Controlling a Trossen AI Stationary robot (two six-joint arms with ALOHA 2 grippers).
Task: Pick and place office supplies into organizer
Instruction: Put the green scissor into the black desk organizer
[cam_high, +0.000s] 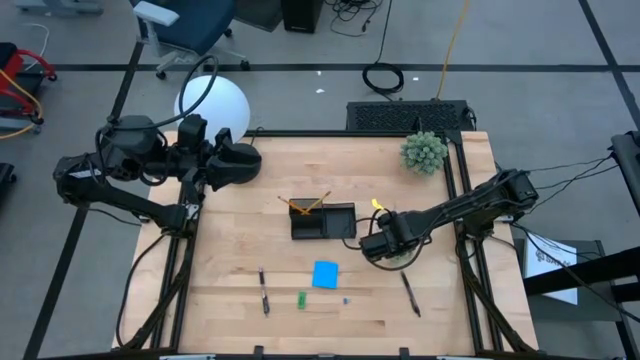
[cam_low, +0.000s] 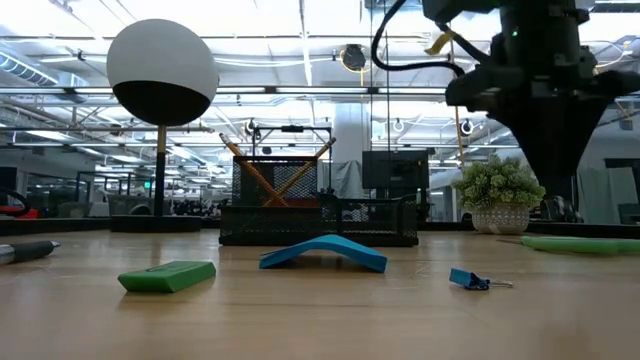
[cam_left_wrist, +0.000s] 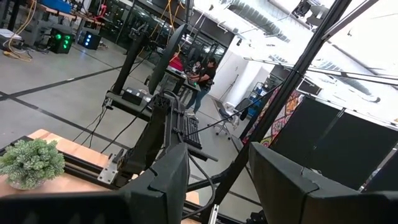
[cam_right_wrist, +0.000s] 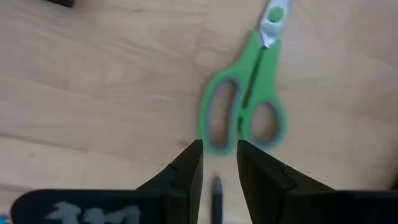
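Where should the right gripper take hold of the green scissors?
Across the handle loops, coming straight down. The scissors lie flat and closed on the table, so the blades offer little to pinch; the two loops are the thickest part. The right gripper hovers at the loop end, jaws slightly apart, and likely needs to open wider.

Right claw (cam_high: 377, 246) hung just beside the organizer (cam_high: 322, 221), crowding that end. Crossed pencils (cam_high: 305, 205) stuck up from it. Bare worktop (cam_high: 220, 260) on the other side was wide open.
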